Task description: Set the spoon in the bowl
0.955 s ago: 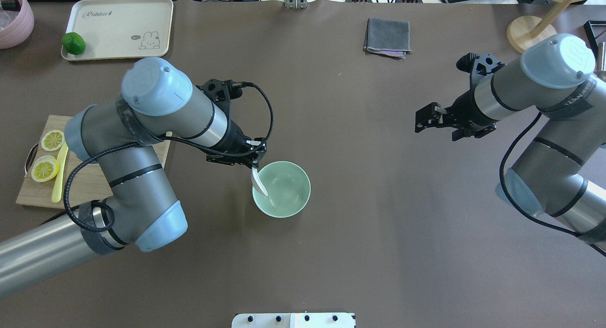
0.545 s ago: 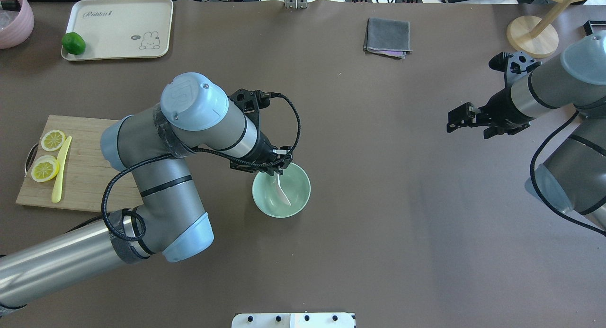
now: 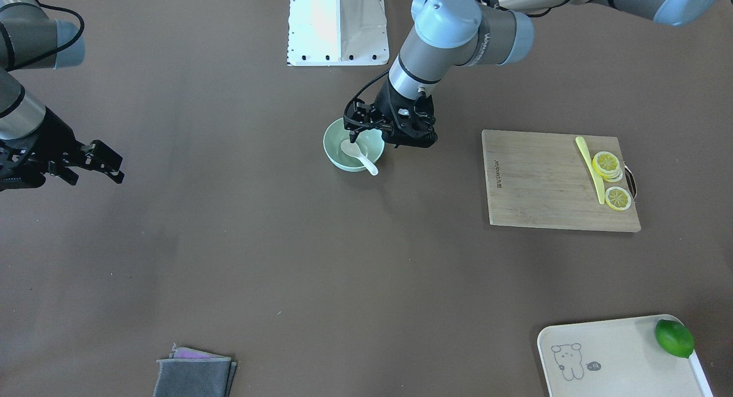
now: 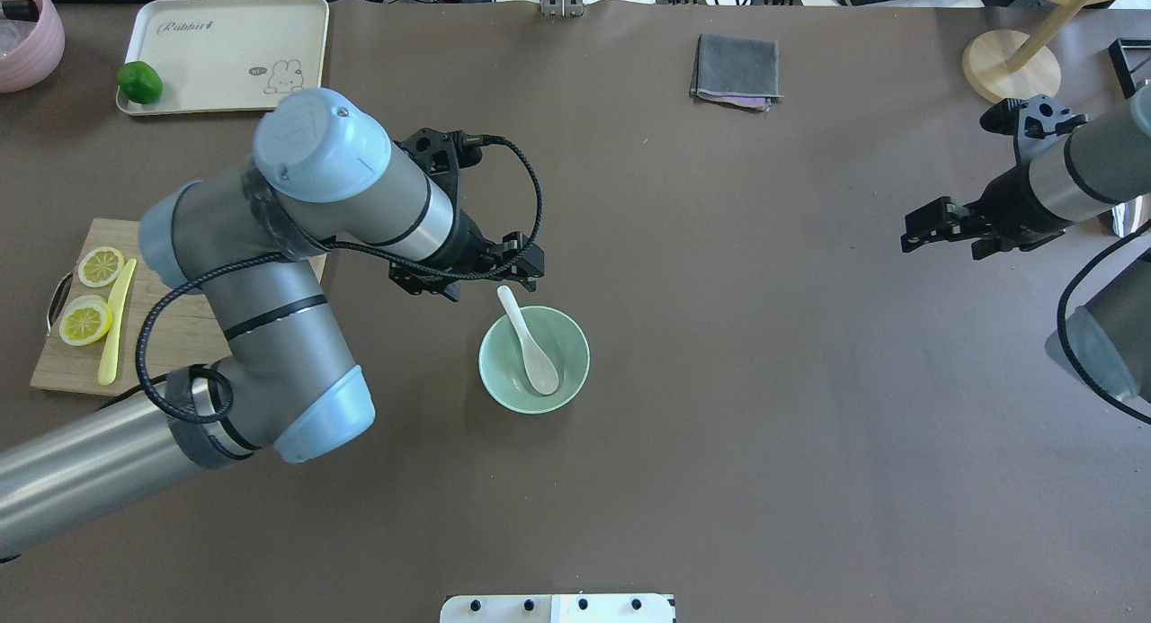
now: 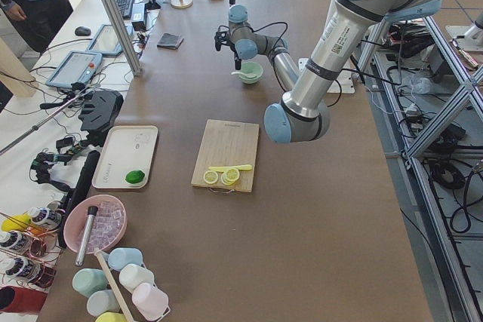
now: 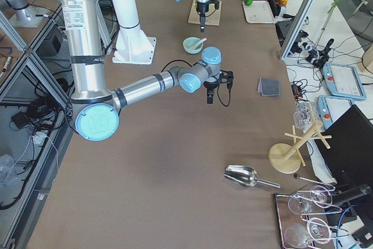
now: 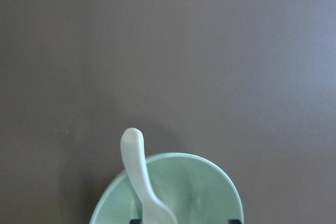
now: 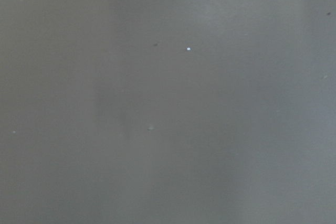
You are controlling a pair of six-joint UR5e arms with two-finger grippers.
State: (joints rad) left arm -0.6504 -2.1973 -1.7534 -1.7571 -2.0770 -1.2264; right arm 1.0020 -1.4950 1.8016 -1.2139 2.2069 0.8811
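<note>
Resting in the round pale mint-green bowl point(image 4: 565, 337), the small glossy white soup spoon point(image 4: 539, 369) has its scoop on the bowl's floor. Its short handle leans on the far rim, with the tip poking out past it. The bowl stands on the brown desk point(image 4: 719, 425), about midway across. The left hand point(image 4: 490, 280) hovers just beyond that rim, next to the handle tip but off it, fingers spread wide and holding nothing. The right hand point(image 4: 910, 235) hangs well off to the other side over the desk, its fingers also apart and empty. On the left arm's side lies a wooden cutting board point(image 4: 72, 371) with lemon slices point(image 4: 86, 320) and a slim yellow knife point(image 4: 114, 331).
</note>
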